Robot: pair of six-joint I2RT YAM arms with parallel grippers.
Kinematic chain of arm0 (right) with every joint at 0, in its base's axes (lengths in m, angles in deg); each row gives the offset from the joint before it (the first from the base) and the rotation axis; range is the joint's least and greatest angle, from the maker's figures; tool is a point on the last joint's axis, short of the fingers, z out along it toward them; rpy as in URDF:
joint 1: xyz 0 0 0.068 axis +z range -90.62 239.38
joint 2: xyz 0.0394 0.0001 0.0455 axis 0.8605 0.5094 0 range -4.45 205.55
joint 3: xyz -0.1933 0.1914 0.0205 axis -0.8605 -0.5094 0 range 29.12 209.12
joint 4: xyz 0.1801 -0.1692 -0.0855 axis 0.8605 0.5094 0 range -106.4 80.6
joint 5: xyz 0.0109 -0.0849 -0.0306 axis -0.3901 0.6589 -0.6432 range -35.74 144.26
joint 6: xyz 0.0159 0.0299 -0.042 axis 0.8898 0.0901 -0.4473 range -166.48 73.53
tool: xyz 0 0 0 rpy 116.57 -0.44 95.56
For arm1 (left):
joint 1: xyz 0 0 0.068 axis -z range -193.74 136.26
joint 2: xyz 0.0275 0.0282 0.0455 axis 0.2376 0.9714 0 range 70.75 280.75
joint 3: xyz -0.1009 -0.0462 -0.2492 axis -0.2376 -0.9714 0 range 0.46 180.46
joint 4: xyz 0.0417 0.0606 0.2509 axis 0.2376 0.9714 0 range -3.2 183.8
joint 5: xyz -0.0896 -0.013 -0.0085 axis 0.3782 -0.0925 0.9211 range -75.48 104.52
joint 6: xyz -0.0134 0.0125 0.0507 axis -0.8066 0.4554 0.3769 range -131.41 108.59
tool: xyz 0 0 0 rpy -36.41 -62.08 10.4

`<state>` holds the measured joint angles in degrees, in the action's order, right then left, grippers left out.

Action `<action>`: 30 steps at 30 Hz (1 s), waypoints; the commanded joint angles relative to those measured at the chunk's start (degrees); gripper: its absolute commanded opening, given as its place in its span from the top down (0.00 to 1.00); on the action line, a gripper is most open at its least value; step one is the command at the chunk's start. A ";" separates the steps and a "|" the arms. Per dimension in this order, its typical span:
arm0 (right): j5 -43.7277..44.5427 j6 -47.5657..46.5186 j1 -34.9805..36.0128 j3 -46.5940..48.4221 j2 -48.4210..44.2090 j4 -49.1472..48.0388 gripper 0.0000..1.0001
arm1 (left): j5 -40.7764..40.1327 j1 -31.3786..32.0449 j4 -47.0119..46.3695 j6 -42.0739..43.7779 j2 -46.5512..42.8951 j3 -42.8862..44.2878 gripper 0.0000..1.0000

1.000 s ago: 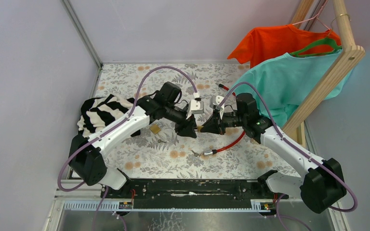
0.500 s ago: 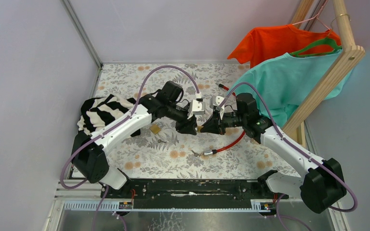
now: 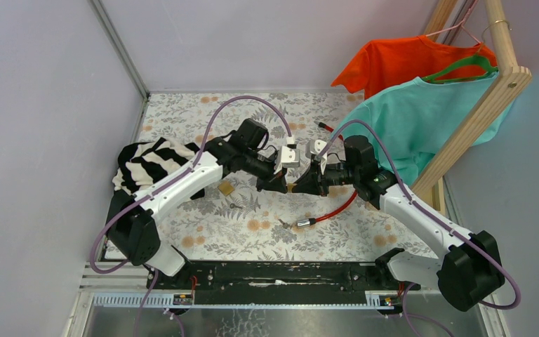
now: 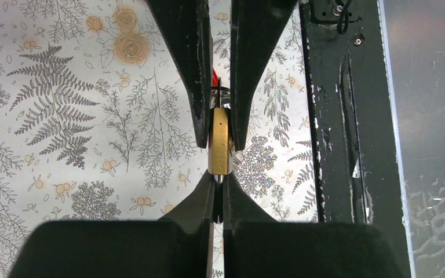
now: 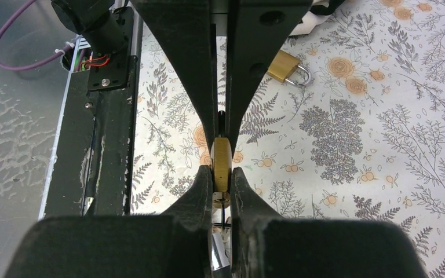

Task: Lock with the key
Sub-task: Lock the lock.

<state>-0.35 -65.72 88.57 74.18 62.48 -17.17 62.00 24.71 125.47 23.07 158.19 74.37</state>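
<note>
Floral cloth (image 3: pixel 182 210) lies under both arms, nose to nose; right gripper (image 5: pixel 222 174) clamps the brass padlock (image 5: pixel 222 156), its long axis aimed straight at the left gripper (image 4: pixel 219 180), which is pressed together on what looks like the key (image 4: pixel 221 178).

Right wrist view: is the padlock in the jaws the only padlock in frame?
No, a second padlock lies loose on the floral cloth, off to the side of the held padlock.
</note>
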 commanded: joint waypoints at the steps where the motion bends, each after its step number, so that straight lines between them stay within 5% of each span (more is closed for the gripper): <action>1: -1.23 0.32 -0.12 2.66 -1.97 -2.78 0.89 | -1.08 -0.38 -1.73 1.84 -1.16 0.48 1.00; 3: -0.61 0.20 -0.35 2.96 -1.94 -2.04 0.74 | -2.25 -0.40 -1.43 2.70 -2.33 0.06 1.00; 6: 0.73 -2.78 -0.38 4.51 -1.69 1.81 0.36 | -4.16 -0.40 -1.47 4.43 -4.30 -0.95 1.00; 9: 2.16 -5.86 -0.38 6.57 -2.00 7.19 0.25 | -5.44 -0.36 -1.27 6.66 -5.95 -2.23 1.00; 18: 3.83 -13.94 -0.38 12.05 -1.48 19.27 0.32 | -4.21 -0.40 -0.62 7.42 -8.65 -4.66 1.00; 24: -0.78 -8.54 -0.34 9.70 -0.55 14.48 0.53 | -3.58 0.08 -1.23 4.57 -8.63 -3.91 1.00; 30: -1.61 -7.20 -0.09 8.51 0.83 13.20 0.61 | -3.42 0.29 -2.40 3.86 -9.40 -4.58 1.00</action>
<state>0.59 -74.75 88.39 83.05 62.44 -1.26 57.11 24.82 125.84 28.09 150.69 69.80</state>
